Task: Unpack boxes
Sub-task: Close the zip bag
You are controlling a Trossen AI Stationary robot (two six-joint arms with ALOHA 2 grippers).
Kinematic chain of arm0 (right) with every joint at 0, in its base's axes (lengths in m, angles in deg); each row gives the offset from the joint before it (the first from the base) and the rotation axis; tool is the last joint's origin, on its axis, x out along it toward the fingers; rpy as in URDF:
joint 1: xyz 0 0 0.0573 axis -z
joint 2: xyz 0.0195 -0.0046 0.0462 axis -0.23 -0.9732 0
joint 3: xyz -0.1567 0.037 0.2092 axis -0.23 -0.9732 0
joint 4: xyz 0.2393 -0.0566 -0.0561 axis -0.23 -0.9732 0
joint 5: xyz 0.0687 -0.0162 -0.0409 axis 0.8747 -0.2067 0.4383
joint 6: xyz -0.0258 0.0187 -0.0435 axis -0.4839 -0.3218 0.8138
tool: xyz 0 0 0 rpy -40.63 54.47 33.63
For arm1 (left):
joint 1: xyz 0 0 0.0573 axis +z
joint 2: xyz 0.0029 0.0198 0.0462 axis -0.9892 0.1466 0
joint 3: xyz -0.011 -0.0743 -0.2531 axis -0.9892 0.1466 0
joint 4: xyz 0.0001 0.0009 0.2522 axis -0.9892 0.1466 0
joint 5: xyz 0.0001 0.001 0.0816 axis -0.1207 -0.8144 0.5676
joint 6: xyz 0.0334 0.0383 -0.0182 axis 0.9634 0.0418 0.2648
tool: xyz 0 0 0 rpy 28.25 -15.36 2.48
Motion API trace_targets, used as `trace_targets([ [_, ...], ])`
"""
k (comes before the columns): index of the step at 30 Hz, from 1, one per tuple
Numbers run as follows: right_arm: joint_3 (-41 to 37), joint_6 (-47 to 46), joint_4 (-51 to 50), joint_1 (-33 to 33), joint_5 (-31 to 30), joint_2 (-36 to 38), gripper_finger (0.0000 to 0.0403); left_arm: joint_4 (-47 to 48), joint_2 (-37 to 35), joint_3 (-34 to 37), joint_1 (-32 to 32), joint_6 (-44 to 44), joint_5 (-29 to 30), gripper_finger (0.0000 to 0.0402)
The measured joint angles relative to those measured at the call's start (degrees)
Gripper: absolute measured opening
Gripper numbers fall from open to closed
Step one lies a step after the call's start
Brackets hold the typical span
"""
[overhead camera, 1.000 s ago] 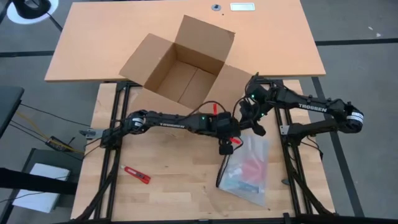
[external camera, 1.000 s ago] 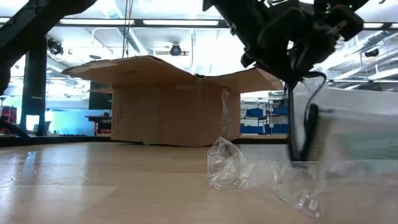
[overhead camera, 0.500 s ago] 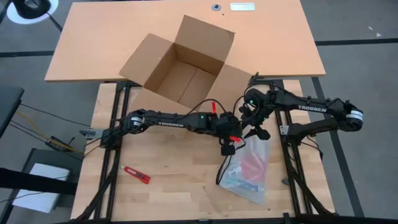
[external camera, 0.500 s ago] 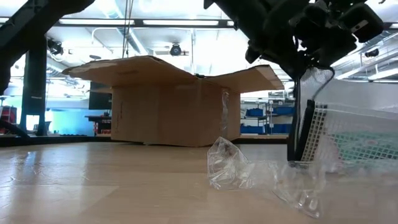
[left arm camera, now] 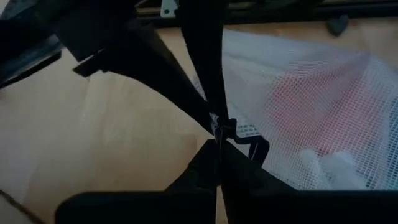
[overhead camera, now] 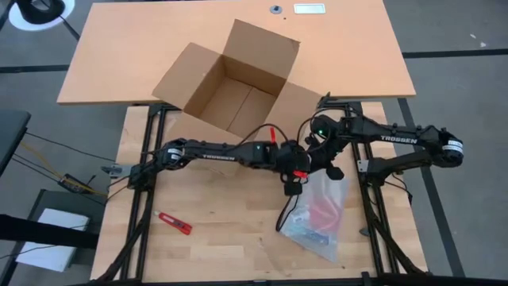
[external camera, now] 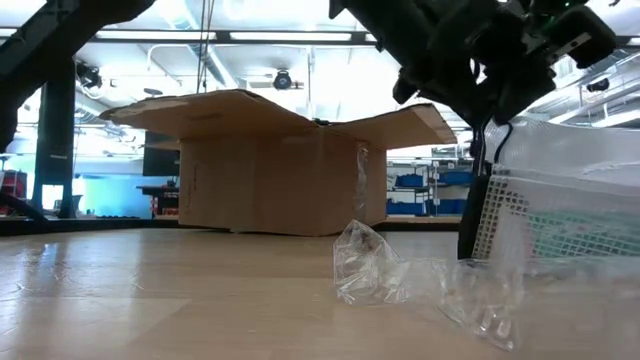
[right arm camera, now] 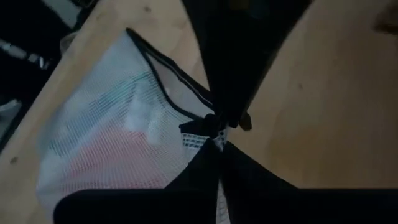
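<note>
The open brown cardboard box [overhead camera: 230, 83] stands on its base at the far side, flaps spread, its inside showing bare cardboard [external camera: 270, 165]. Nearer, a white mesh bag [overhead camera: 319, 213] with black trim holds red and green items. Its far end is raised and its near end lies on the wooden table [external camera: 575, 215]. My left gripper [overhead camera: 297, 173] and my right gripper [overhead camera: 325, 165] are both shut on the bag's raised far end, close together. My left gripper pinches the bag's black trim edge [left arm camera: 239, 138] between its two fingers, slanting down from the table's left. The mesh hangs away below the fingers. My right gripper pinches the black-trimmed corner of the bag's far end [right arm camera: 198, 127] between its two fingers, slanting down from the table's right. The bag slopes down from there, its near end on the table.
A crumpled clear plastic bag [external camera: 372, 268] lies on the table in front of the box. A red-handled cutter [overhead camera: 173, 223] lies at the near left. A loop of black trim [overhead camera: 284, 208] hangs from the mesh bag.
My right gripper has opened and then shut on the mesh bag's far end, beside my left gripper. The bag's raised end has shifted a little and stands steadier in the low view. My left gripper has kept its hold.
</note>
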Motion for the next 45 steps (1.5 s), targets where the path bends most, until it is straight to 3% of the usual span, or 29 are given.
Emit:
trace_targets([
  [5, 0.0, -3.1, 0.1, 4.7, 5.3, 0.0, 0.0003, 2.4, -0.3, -0.2, -0.7, -0.1, 3.1, 0.0012],
  [13, 0.1, -7.4, 2.2, 10.9, 14.4, -0.2, 0.0002, 9.3, -0.6, -5.4, -2.8, 0.1, 12.8, 0.0012],
  [21, 0.0, -9.1, 3.2, 13.3, 16.6, -0.3, 0.0001, 10.7, -0.2, -2.7, -4.9, 0.2, 20.6, 0.0012],
  [29, -1.3, -9.9, 3.1, 14.6, 18.3, -0.3, 0.0000, 8.6, 0.5, -2.5, -6.3, 0.5, 22.0, 0.0012],
  [34, -4.7, -13.5, 5.9, 15.1, 21.7, 0.0, 0.0000, 8.5, 1.1, -6.9, -7.7, 8.8, 24.8, 0.0012],
  [41, -4.9, -17.2, 10.8, 12.7, 20.6, 0.1, 0.0000, 10.0, 1.1, -12.2, -4.7, 16.3, 27.2, 0.0012],
  [45, -5.0, -19.3, 12.2, 12.4, 19.5, 0.1, 0.0000, 9.2, 1.1, -12.2, -3.0, 27.4, 23.5, 0.0012],
])
